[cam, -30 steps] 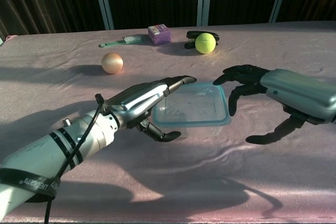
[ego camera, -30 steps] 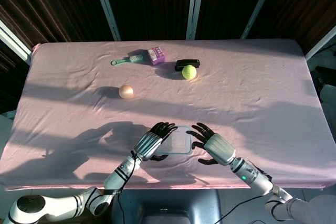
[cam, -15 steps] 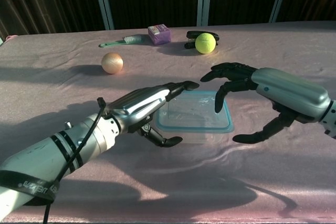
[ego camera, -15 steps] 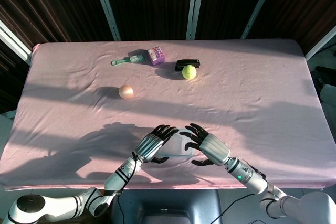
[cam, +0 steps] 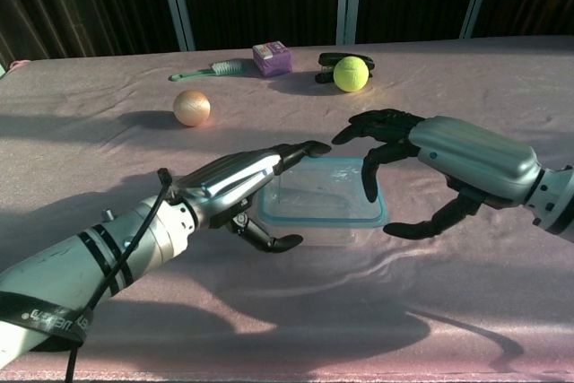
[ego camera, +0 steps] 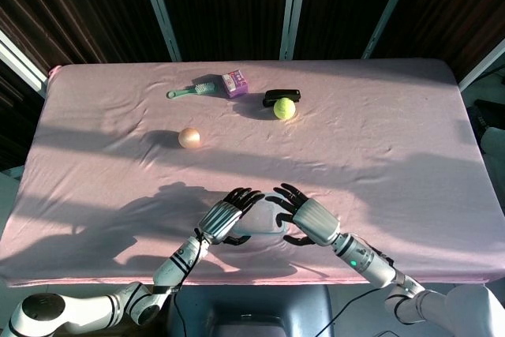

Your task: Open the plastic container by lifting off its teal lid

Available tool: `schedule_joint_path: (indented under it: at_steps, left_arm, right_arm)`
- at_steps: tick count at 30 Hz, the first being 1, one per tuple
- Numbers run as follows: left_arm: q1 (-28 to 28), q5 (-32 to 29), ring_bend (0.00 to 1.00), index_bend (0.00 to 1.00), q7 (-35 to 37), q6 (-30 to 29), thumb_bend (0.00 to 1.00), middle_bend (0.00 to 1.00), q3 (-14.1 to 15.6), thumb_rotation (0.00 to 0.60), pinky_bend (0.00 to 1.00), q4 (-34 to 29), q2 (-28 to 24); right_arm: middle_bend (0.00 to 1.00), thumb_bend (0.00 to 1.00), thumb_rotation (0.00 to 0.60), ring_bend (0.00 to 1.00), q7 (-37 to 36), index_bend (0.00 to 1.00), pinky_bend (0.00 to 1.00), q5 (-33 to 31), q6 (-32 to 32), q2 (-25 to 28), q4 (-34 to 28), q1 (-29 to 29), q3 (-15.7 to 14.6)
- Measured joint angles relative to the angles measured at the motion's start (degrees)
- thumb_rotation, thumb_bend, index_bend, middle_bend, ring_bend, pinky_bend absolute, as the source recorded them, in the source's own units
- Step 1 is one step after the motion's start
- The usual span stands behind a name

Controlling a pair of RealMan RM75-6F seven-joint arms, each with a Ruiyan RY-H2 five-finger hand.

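Head view: container (ego camera: 259, 225) at near table edge, mostly hidden between left hand (ego camera: 223, 216) and right hand (ego camera: 302, 215).
Chest view: long axis left-right, teal lid (cam: 323, 196) on. Left hand spread wide, right hand half open, both holding nothing, flanking container. Balls, brush far behind.

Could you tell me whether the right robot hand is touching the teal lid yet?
Cannot tell. In the chest view the right robot hand arches over the teal lid, fingertips near its right edge, but neither contact nor gap shows plainly.
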State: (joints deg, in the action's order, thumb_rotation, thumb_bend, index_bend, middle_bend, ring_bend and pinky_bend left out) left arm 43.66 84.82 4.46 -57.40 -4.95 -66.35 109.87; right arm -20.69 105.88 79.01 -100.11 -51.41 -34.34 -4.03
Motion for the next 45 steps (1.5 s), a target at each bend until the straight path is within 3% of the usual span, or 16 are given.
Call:
schedule_joint_path:
  at_steps: [45]
  left_arm:
    - [-0.2, 0.1, 0.01, 0.0, -0.8, 0.4, 0.35, 0.06, 0.3, 0.6, 0.09, -0.8, -1.1]
  right_arm:
    - [0.25, 0.37, 0.6, 0.06, 0.7, 0.66, 0.07, -2.0, -0.8, -0.6, -1.4, -1.4, -1.1]
